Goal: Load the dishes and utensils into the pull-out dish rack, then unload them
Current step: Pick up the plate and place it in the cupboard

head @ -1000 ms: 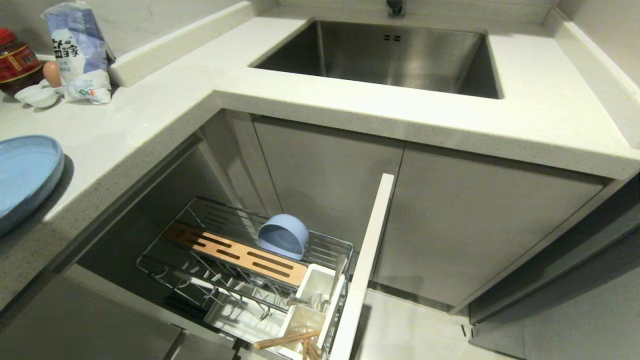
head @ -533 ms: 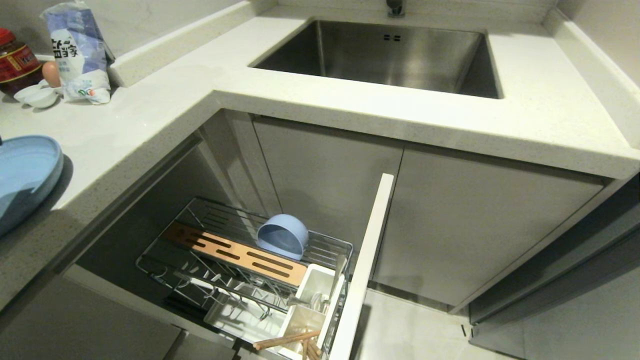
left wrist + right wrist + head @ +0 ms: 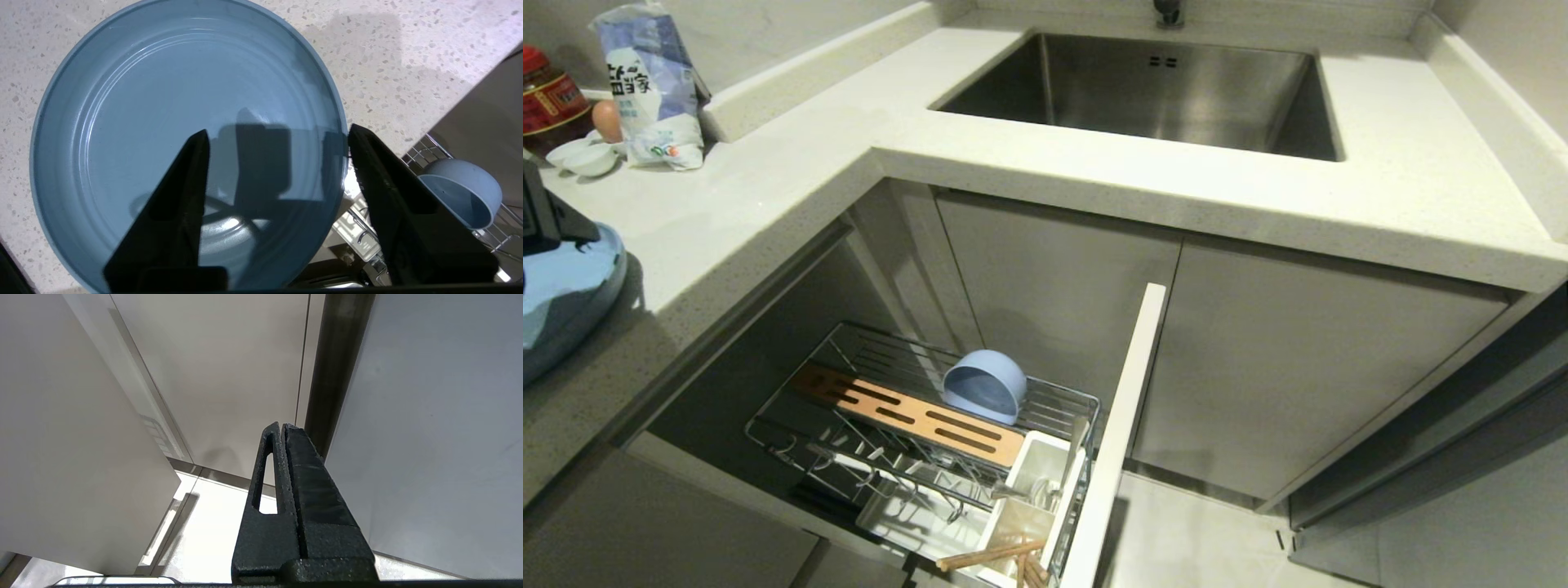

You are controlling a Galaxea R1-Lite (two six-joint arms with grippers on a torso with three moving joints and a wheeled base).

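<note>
My left hand (image 3: 276, 139), fingers apart, straddles the rim of the blue plate (image 3: 143, 114) lying on the surface (image 3: 392, 61). The bowl (image 3: 984, 385) sits in the dish rack (image 3: 915, 425). My right hand (image 3: 282, 428), fingers together, hangs by the cabinets.

I am looking at a pale speckled countertop (image 3: 792, 155) wrapping the sink. At the frame's left edge a light-blue plate (image 3: 572, 302) is lying on it; upper left, a bag (image 3: 649, 86), jar (image 3: 547, 98) and white saucers (image 3: 584, 155) are standing.

Speckled pale countertop (image 3: 1094, 175), steel sink (image 3: 1152, 90).
</note>
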